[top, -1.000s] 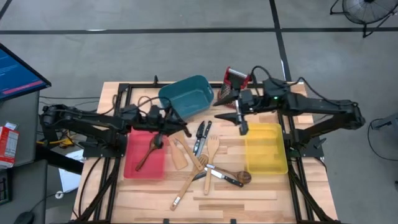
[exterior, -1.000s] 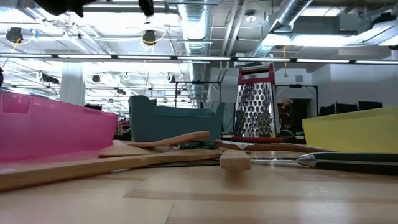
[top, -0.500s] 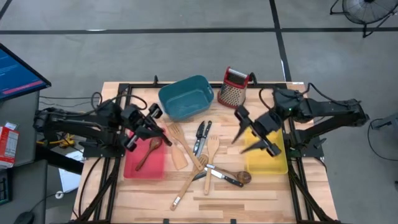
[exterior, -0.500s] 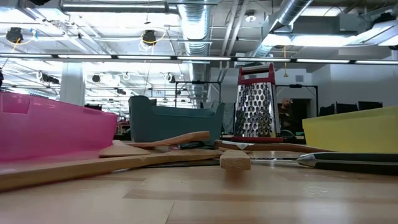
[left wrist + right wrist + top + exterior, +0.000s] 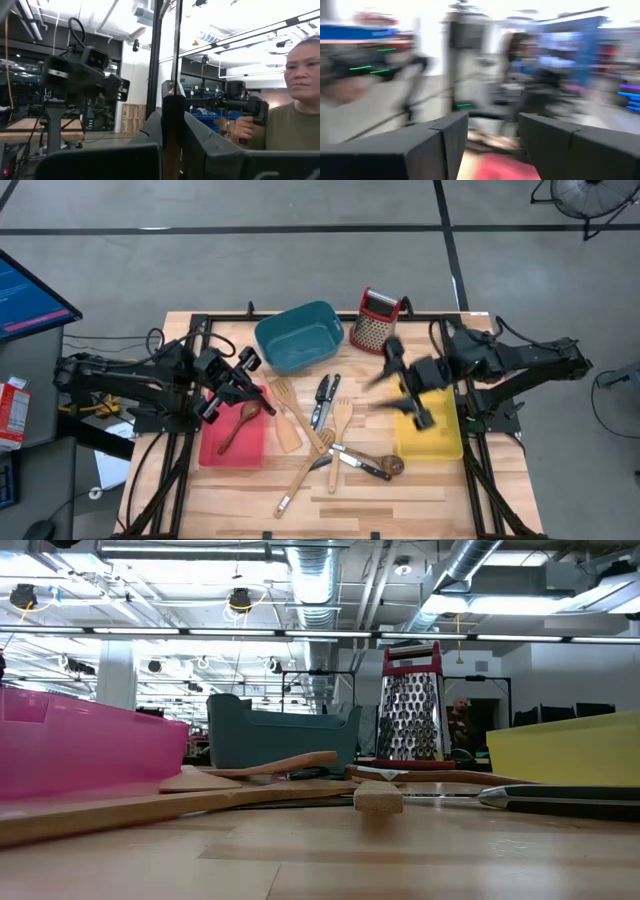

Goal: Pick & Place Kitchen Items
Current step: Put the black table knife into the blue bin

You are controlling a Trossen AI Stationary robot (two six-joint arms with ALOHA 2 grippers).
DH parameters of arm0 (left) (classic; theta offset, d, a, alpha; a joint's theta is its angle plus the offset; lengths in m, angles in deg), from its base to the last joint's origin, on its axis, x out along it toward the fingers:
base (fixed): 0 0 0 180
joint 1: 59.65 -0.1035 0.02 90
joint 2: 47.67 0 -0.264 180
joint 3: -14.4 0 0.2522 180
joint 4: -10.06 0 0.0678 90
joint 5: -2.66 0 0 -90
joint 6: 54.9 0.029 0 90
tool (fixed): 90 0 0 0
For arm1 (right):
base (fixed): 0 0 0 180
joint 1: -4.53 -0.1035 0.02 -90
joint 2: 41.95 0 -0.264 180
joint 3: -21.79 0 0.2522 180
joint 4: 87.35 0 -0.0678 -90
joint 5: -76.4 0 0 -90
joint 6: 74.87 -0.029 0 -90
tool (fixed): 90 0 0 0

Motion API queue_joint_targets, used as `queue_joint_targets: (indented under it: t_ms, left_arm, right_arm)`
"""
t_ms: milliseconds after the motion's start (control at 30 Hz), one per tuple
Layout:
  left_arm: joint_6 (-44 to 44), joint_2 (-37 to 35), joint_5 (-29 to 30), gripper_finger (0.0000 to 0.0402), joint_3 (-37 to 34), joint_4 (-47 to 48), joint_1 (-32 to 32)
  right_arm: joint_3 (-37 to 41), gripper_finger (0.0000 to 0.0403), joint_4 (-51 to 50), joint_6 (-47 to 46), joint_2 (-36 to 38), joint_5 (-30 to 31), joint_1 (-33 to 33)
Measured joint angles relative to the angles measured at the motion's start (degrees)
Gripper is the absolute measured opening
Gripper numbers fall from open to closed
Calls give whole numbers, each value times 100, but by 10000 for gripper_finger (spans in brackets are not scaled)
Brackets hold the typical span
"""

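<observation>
Pale wooden spatulas, forks and spoons and black-handled knives (image 5: 322, 430) lie heaped on the table's middle; they also show in the low view (image 5: 250, 795). A dark wooden spoon (image 5: 238, 425) lies in the red bin (image 5: 212, 442). My left gripper (image 5: 255, 388) hangs above the red bin's far right corner, shut and empty, its fingers (image 5: 150, 145) pointing level into the room. My right gripper (image 5: 385, 390) is blurred above the yellow bin's left side, open and empty (image 5: 492, 140), pointing toward the table's left.
A teal bin (image 5: 298, 335) and a red-topped metal grater (image 5: 378, 320) stand at the far edge, and a yellow bin (image 5: 430, 430) at the right. Another dark spoon (image 5: 388, 464) lies near the yellow bin. A person (image 5: 295, 100) stands beyond the table.
My left gripper has drawn back leftward from over the utensils just right of the red bin and tipped up; the dark spoon has stayed in the bin. My right gripper has swung from beside the grater toward the near edge, over the yellow bin's left side, and is still moving.
</observation>
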Motion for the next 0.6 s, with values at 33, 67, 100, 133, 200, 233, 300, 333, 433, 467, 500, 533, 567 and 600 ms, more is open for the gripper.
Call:
queue_joint_targets:
  t_ms: [33, 67, 100, 133, 200, 233, 300, 333, 433, 467, 500, 533, 567, 600]
  left_arm:
    - [2, 0, 17, 16, -1, -6, 0]
    - [1, 0, 41, 16, 0, -9, 0]
    - [0, 0, 65, 16, -1, -9, 0]
    - [0, 0, 73, 16, 0, -9, -1]
    - [2, 0, 76, 16, -2, -21, -2]
    - [2, 0, 76, 17, 0, -27, -2]
    - [2, 0, 92, 17, 0, -29, -2]
    - [2, 0, 100, 17, 0, -31, -2]
    - [2, 0, 226, 17, -1, -34, -2]
    - [2, 0, 270, 17, 0, -34, -2]
    - [1, 0, 310, 17, 0, -35, -3]
    - [2, 0, 346, 17, -1, -35, -4]
    - [2, 0, 369, 17, 0, -35, -4]
    - [2, 0, 378, 17, 0, -33, -4]
  right_arm:
    - [0, 179, 60, 32, 2, 306, 4]
    - [0, 177, 126, 90, 2, 558, 4]
    - [0, 175, 218, 138, 0, 694, 4]
    - [0, 174, 342, 177, 0, 783, 4]
    - [0, 171, 598, 245, 2, 804, 22]
    - [0, 170, 699, 264, 2, 791, 28]
    - [0, 169, 840, 327, 2, 780, 11]
    - [0, 169, 881, 375, 2, 776, 5]
    - [0, 169, 939, 447, 2, 774, -26]
    - [0, 170, 955, 444, 2, 765, -29]
    - [0, 172, 986, 411, 2, 764, -29]
    - [0, 174, 1041, 359, 2, 762, -31]
    - [0, 178, 1116, 284, 2, 758, -31]
    - [0, 182, 1201, 228, 2, 760, -29]
